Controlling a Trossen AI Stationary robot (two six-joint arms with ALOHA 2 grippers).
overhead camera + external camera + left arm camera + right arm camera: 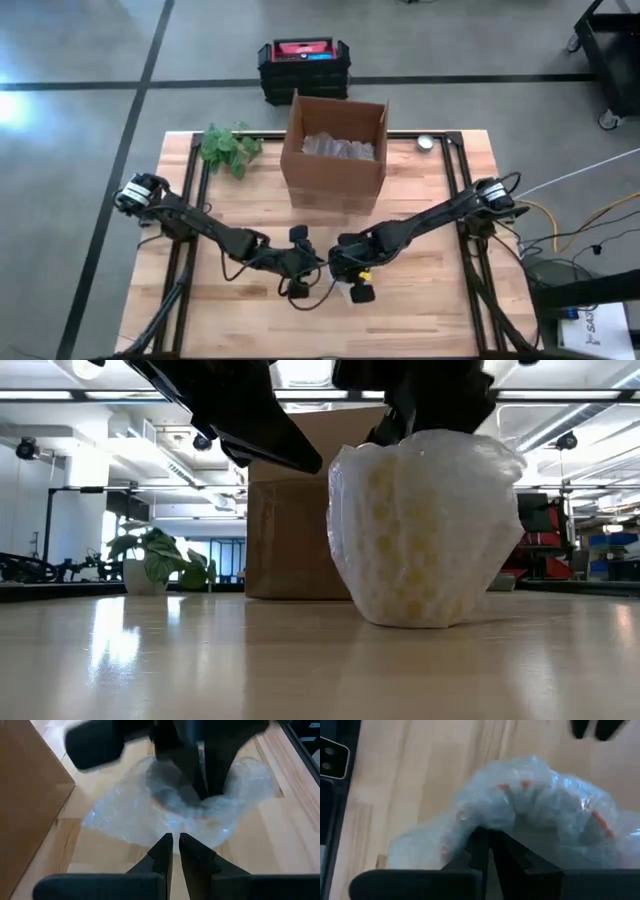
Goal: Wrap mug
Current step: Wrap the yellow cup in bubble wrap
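Here the mug (pixel 425 525) stands upright on the worktop (pixel 200 660), already swathed in bubble wrap (pixel 545 805) that bunches loosely at its top, just in front of the cardboard box (pixel 335 150); yellow shows faintly through the film in the low view. The right end effector (pixel 489 851) is pressed together at the wrap's upper edge, and it looks to be pinching a fold of the film, though whether it truly has the film between its fingers is hard to judge from the right wrist view. The left end effector (pixel 175 845) is also closed, with only a thin slit between its fingers, holding nothing, and hovers just beside the bundle, pointing at it. The step in hand seems to be gathering and tucking the loose film over the mouth. To do it well, the right arm should keep its pinch low and steady so the mug does not tip or lift, while the left opens, takes the slack flap on its own side, and draws it across toward the centre. Pull gently: the film springs back, and a hard tug could drag the light bundle across the smooth wood or topple it toward the box.
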